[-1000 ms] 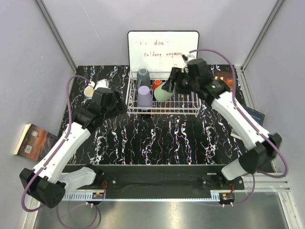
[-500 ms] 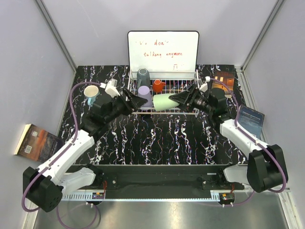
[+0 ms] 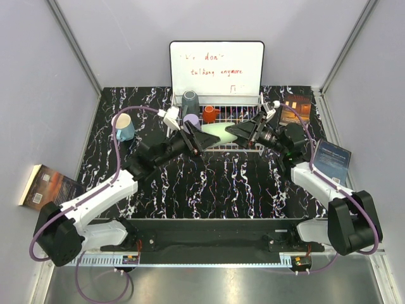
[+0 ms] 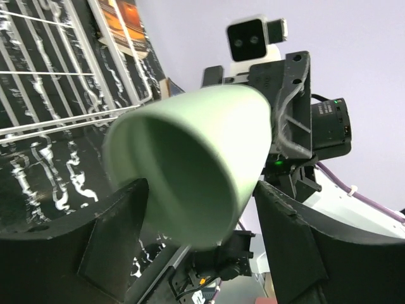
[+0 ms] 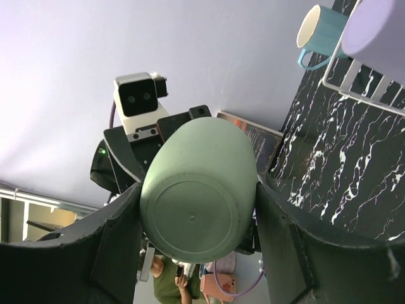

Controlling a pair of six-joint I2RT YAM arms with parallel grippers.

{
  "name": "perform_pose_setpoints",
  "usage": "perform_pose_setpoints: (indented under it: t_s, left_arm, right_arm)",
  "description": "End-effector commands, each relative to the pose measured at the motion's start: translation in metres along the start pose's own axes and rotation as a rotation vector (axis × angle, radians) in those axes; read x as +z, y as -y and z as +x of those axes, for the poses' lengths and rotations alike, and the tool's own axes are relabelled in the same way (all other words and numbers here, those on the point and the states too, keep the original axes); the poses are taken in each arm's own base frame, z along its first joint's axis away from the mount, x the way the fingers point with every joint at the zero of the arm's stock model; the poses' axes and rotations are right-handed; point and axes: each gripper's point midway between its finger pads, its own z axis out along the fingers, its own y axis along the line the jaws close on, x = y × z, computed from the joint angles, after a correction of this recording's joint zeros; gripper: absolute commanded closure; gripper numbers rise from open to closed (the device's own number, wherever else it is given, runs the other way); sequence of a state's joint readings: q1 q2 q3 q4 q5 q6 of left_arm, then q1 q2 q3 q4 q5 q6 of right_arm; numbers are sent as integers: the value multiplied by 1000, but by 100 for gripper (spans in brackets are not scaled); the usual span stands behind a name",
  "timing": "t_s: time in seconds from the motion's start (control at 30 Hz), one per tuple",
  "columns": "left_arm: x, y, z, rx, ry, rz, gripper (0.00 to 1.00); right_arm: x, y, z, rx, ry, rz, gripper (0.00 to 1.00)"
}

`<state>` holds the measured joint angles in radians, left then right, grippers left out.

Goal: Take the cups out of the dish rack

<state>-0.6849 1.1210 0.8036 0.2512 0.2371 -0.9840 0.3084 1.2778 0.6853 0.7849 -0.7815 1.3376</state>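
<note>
Now, handover at frame centre: my right gripper (image 3: pixel 240 132) grips the pale green cup (image 3: pixel 219 133); my left gripper (image 3: pixel 201 137), spread round its rim, should close next.

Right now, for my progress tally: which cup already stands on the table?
The light blue mug with a handle, alone left of the dish rack.

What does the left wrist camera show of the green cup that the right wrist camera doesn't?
Only left wrist: the green cup's open mouth and an orange book. Only right wrist: its flat base, the blue mug and the lilac cup. Both: that cup lying sideways between dark fingers, and some of the rack.
</note>
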Motion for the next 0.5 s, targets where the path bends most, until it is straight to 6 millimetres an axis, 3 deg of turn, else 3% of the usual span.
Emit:
perform_pose_setpoints:
  t_s: [0.0, 0.1, 0.23, 0.4, 0.43, 0.47]
  left_arm:
    - [11, 37, -13, 40, 41, 102, 27]
    - [16, 37, -9, 38, 32, 105, 35]
    - [18, 33, -9, 41, 37, 93, 58]
    - [19, 32, -8, 46, 34, 91, 76]
    - [20, 31, -7, 47, 31, 89, 83]
    - [20, 30, -6, 48, 25, 86, 100]
  right_arm:
    - [3, -23, 12, -52, -57, -78, 100]
    - [5, -23, 16, -54, -77, -75, 100]
    - [7, -19, 23, -47, -100, -61, 100]
    - [9, -14, 32, -31, -122, -55, 100]
    - [9, -14, 33, -31, -125, -55, 100]
    - [9, -14, 33, -31, -126, -55, 100]
